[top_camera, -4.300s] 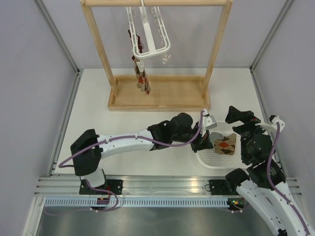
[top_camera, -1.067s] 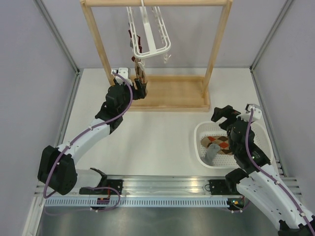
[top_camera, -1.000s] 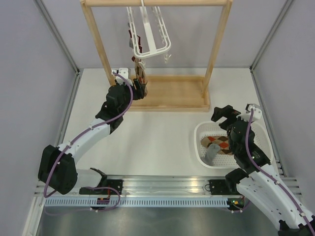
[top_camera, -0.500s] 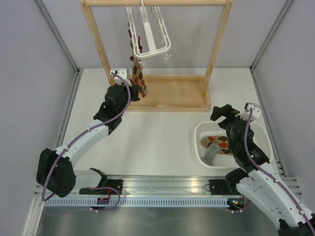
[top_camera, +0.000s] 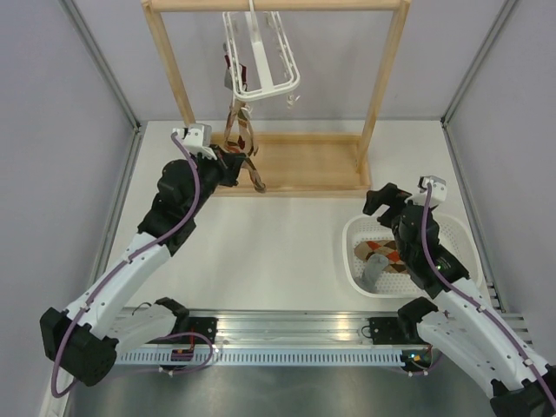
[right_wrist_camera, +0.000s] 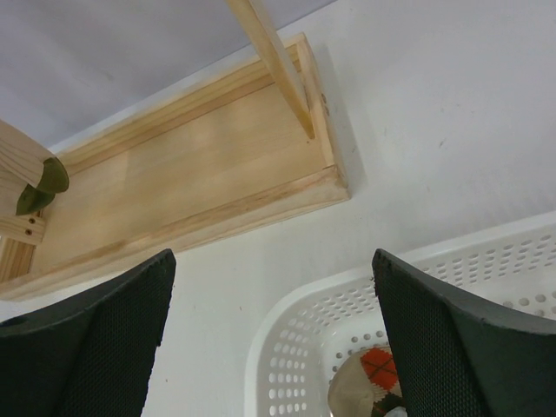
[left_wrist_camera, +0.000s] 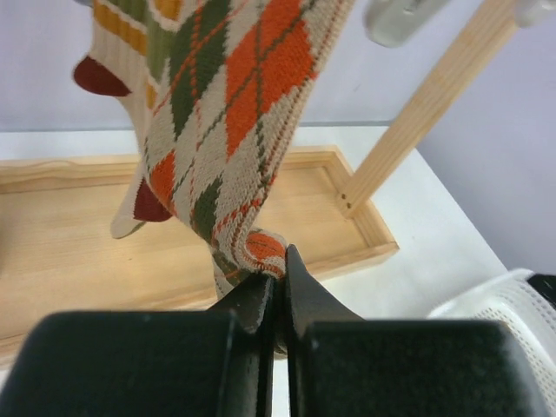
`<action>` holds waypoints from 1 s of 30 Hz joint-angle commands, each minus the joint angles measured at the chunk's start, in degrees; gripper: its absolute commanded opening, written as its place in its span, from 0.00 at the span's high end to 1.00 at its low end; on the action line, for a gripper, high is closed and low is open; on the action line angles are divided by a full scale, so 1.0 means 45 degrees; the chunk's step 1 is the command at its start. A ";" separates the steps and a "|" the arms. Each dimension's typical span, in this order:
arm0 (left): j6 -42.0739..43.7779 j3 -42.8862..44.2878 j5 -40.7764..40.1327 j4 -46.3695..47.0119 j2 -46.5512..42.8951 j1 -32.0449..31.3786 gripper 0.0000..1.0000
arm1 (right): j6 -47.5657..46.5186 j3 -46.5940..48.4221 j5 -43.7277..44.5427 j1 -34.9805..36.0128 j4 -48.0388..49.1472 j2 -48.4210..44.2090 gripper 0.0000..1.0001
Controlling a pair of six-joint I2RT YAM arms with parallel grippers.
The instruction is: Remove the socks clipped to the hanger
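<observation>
The white hanger (top_camera: 263, 54) hangs from the wooden rack's top bar. An orange, green and cream argyle sock (top_camera: 239, 130) is clipped to it and stretches down, with a second sock behind it. My left gripper (top_camera: 247, 168) is shut on the sock's lower end. In the left wrist view the argyle sock (left_wrist_camera: 234, 113) fills the upper middle. Its bottom fold is pinched between the left gripper (left_wrist_camera: 280, 271) tips. My right gripper (top_camera: 395, 201) hovers open over the basket's far-left corner. In its wrist view the right gripper (right_wrist_camera: 274, 287) holds nothing.
The wooden rack's tray base (top_camera: 300, 165) lies under the hanger. Its uprights (top_camera: 174, 78) stand at either side. A white perforated basket (top_camera: 352, 230) at the right holds an argyle sock (top_camera: 393, 254) and a grey one (top_camera: 375, 274). The basket rim (right_wrist_camera: 269, 347) shows below the right fingers.
My left gripper has moved left, up and toward the rack and shut on the argyle sock's lower end. The right arm has shifted slightly left.
</observation>
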 commanded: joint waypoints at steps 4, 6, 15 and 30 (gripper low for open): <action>0.0509 0.0927 0.0548 -0.1292 -0.0600 -0.1460 0.98 | -0.0466 0.1076 -0.1815 -0.0014 0.0054 0.0442 0.07; 0.1152 0.1201 -0.0019 -0.2034 -0.0620 -0.2010 0.98 | -0.0525 0.1213 -0.2168 0.0024 0.0073 0.0637 0.09; 0.2074 0.1321 0.0175 -0.3383 -0.1049 -0.2813 0.98 | -0.0895 0.2598 -0.2524 0.2320 0.0640 0.2217 0.14; 0.2191 0.0773 -0.1619 -0.3871 -0.1499 -0.2833 0.98 | -0.2750 0.9351 -0.0275 0.6683 0.0854 0.6788 0.13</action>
